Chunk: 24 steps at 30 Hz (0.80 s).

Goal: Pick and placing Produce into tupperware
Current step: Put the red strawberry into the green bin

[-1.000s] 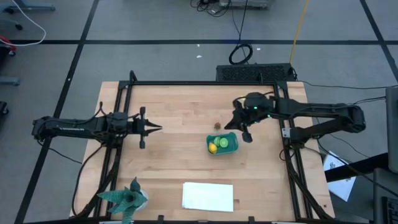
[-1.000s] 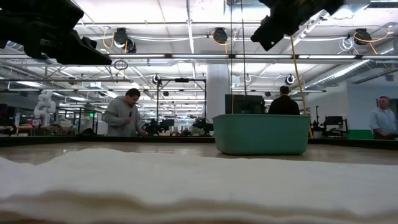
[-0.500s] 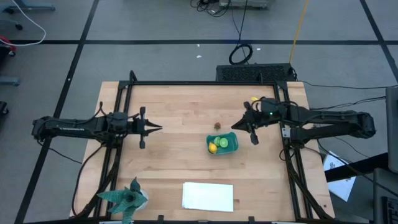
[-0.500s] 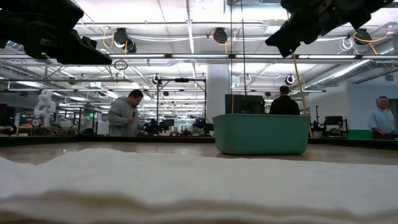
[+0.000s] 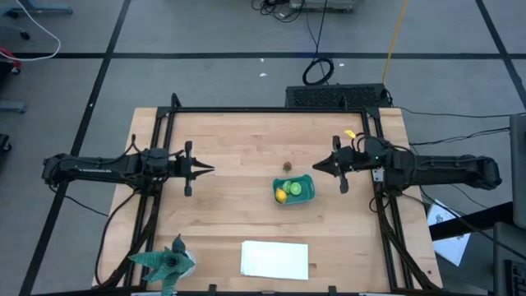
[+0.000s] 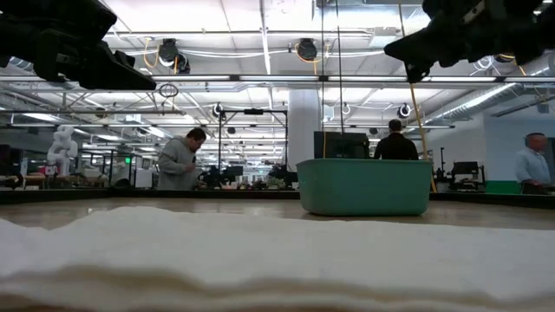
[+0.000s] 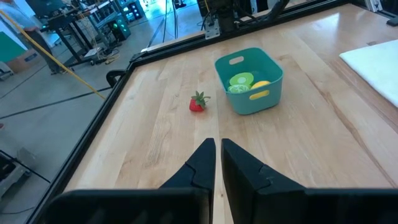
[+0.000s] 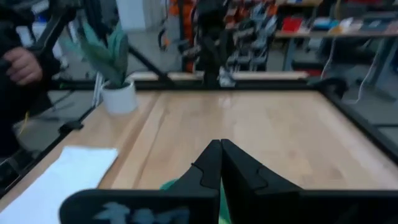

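Pale wooden boards made up the tabletop (image 5: 238, 148) I was working over, framed by black rails, with a busy workshop behind it where a person in a grey hooded top (image 6: 180, 163) stood at a bench. On my screen the small teal-blue rectangular plastic tub (image 5: 293, 189) sat a little right of the table's middle, and inside it I saw the yellow lemon-like toy piece (image 5: 282, 195) lying beside the bright green round piece (image 5: 295, 188). The small dark red piece with a green top (image 5: 288, 165) lay on the bare wood just beside the tub, on its far side, apart from it. My right gripper (image 5: 320, 167) hung above the table just to the right of the tub, its fingers pressed together and carrying nothing. My left gripper (image 5: 209, 170) waited over the left half, well apart from the tub, fingers nearly touching and empty. A flat white rectangular sheet (image 5: 274, 259) lay near the front edge, and a green spiky paper plant in a white pot (image 5: 167, 263) stood at the front left corner.
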### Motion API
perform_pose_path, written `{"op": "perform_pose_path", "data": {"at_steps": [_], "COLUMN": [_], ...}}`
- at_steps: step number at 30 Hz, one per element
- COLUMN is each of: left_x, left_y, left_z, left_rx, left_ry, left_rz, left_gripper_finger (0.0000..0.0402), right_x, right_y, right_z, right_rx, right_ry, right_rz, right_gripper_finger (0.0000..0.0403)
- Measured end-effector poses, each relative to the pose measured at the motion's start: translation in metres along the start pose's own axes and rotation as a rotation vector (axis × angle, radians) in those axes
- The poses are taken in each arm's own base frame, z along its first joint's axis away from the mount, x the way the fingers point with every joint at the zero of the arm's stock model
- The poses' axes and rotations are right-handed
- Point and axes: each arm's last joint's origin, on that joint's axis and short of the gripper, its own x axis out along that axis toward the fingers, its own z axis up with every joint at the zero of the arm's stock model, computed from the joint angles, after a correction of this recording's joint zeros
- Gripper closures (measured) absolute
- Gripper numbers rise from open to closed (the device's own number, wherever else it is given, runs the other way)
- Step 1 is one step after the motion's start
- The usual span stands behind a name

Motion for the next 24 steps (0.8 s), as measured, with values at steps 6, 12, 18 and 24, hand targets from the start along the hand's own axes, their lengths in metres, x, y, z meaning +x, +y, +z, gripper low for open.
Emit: {"op": "perform_pose_path", "data": {"at_steps": [6, 12, 18, 24], "left_x": [0.0, 0.0, 0.0, -0.001], "left_y": [0.0, 0.001, 0.003, 0.006], "left_z": [0.001, 0.003, 0.003, 0.006], "left_rx": [-0.009, -0.01, -0.035, -0.06], "left_ry": [-0.009, -0.032, -0.01, -0.042], "left_rz": [0.003, 0.012, 0.095, 0.148], "left_gripper_finger": [0.0371, 0.0371, 0.0371, 0.0371], "right_x": [-0.007, -0.013, -0.015, -0.017], "right_y": [-0.002, -0.006, -0.005, -0.005], "right_z": [-0.025, -0.047, -0.05, -0.054], "right_rx": [0.002, 0.046, 0.017, -0.023], "right_ry": [-0.096, -0.105, -0.15, -0.197], "right_rz": [-0.024, -0.121, -0.12, -0.124], "right_gripper_finger": [0.0403, 0.0403, 0.0403, 0.0403]}}
